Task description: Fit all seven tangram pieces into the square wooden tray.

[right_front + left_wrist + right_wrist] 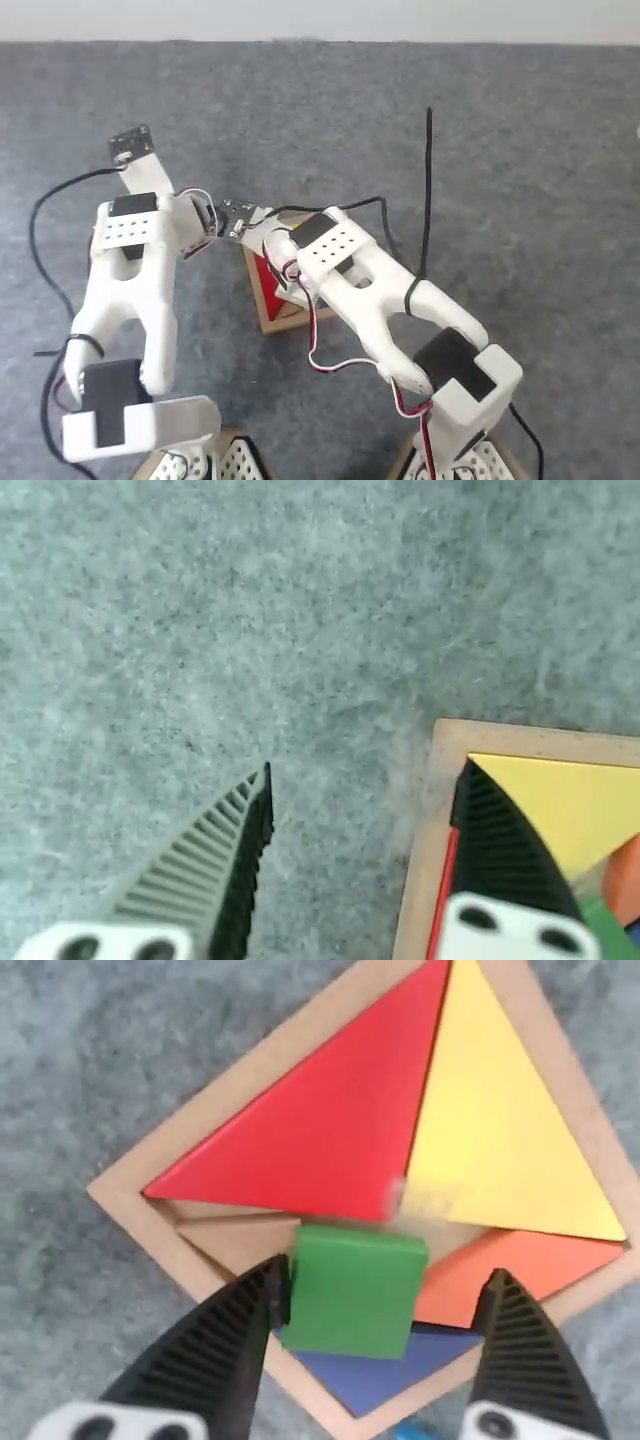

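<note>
Right gripper (386,1278) is hanging straight over the tray (130,1200), jaws standing apart and clamping nothing. The green square (350,1290) is lying between its two fingers: one fingertip (245,1320) is sitting at or just beside the square's edge, and the other is standing clear, over the orange piece (500,1270).

The square is resting near the tray's middle, just beside the point where the red triangle (320,1120) and the yellow triangle (500,1130) are meeting, and it is overlapping the blue piece (370,1385). One side face is showing, so it is probably riding proud of its neighbours rather than sitting flush. That is a judgement, since the seating itself is not visible. A wood-coloured triangular patch (235,1240) is showing beside it, likely a piece lying in the tray.

Key relation: the gripper's closing line is running across the square from edge to edge, roughly square to its sides — so a straight squeeze should be catching flat faces, not corners.

Left gripper (366,770) is also standing open, straddling the tray's rim at one corner, one finger over the carpet (200,630) and one over the yellow triangle. The right arm is the nearer one to the square and is looking better placed for the nudge or regrasp.
</note>
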`<state>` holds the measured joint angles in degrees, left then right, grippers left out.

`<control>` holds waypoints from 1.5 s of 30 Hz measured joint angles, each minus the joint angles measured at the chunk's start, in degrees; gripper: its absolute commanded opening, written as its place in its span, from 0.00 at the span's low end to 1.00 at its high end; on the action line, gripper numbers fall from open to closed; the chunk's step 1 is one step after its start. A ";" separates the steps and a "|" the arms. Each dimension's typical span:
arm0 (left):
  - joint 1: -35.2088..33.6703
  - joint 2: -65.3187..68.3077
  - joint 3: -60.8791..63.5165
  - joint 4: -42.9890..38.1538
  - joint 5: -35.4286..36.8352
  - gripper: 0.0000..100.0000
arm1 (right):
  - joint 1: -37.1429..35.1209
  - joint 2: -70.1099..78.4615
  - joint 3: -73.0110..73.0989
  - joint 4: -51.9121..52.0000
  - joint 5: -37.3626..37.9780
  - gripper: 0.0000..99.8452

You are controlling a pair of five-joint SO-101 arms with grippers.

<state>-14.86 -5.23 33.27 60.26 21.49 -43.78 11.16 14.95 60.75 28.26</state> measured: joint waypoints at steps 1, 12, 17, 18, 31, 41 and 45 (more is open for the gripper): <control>0.00 0.00 0.00 0.00 0.00 0.27 | 0.62 0.00 0.00 -0.35 0.00 0.29; 0.00 0.00 0.00 0.00 0.00 0.27 | 4.13 -9.49 2.02 2.55 3.08 0.28; 0.00 0.00 0.00 0.00 0.00 0.27 | 6.51 -13.80 7.03 -1.58 3.08 0.07; 0.00 0.00 0.00 0.00 0.00 0.27 | 7.21 -13.80 8.35 -3.78 3.08 0.01; 0.00 0.00 0.00 0.00 0.00 0.27 | 4.31 -7.38 11.16 -10.90 3.34 0.01; 0.00 0.00 0.00 0.00 0.00 0.27 | -0.88 -6.68 11.60 -10.20 3.34 0.01; 0.00 0.00 0.00 0.00 0.00 0.27 | 3.25 -14.42 11.87 -8.79 3.34 0.01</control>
<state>-14.86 -5.23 33.27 60.26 21.49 -40.53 -3.25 26.81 51.96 31.60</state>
